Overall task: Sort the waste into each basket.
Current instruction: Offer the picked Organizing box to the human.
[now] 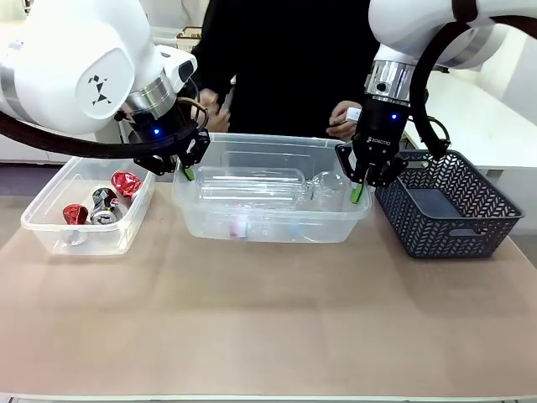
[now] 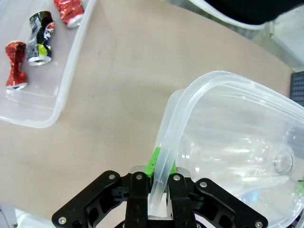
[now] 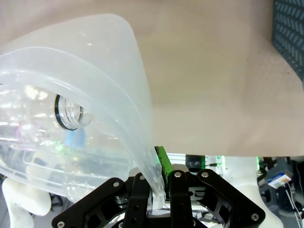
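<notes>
Both-handed: left gripper (image 1: 186,170) and right gripper (image 1: 358,190) each clamp the middle tub's (image 1: 268,225) rim; uneven motion may flex it, slip, spill bottles (image 1: 252,185).

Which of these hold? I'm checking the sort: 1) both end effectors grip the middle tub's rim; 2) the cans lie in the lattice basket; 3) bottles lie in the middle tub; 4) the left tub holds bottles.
1) Both end effectors grip the middle tub's rim: true; the left end effector and the right end effector are shut on the middle tub.
2) False: the cans lie in the left tub; the lattice basket looks empty.
3) True: clear bottles.
4) False: cans.
</notes>
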Action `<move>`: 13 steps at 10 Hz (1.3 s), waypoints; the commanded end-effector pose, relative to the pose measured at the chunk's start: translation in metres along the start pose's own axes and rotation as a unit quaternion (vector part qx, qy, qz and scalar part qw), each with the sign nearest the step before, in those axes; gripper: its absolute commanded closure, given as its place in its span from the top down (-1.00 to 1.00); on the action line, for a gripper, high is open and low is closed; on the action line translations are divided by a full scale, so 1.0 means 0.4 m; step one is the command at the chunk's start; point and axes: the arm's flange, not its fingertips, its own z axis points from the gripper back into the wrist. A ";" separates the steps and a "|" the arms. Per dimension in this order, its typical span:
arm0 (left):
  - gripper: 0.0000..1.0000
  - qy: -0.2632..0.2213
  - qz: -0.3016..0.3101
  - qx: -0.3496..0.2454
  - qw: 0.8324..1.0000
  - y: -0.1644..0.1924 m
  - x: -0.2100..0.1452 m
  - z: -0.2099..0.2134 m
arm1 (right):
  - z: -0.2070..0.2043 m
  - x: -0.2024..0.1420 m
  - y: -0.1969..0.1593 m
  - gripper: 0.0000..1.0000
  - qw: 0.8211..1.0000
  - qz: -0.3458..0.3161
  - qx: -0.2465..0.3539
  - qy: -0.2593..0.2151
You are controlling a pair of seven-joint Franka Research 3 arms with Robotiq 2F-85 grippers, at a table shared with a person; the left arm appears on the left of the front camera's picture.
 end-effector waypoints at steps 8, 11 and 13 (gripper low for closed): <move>-0.89 0.010 0.023 0.002 1.000 -0.018 0.252 -0.042 | 0.127 0.264 0.087 -0.89 0.997 0.031 -0.015 0.066; -0.89 0.042 0.032 -0.013 0.999 -0.006 0.281 -0.110 | 0.085 0.368 0.077 -0.89 0.994 0.044 0.006 0.096; -0.89 0.042 0.024 0.002 0.999 0.011 0.277 -0.127 | 0.059 0.347 0.062 -0.89 0.997 0.029 -0.001 0.078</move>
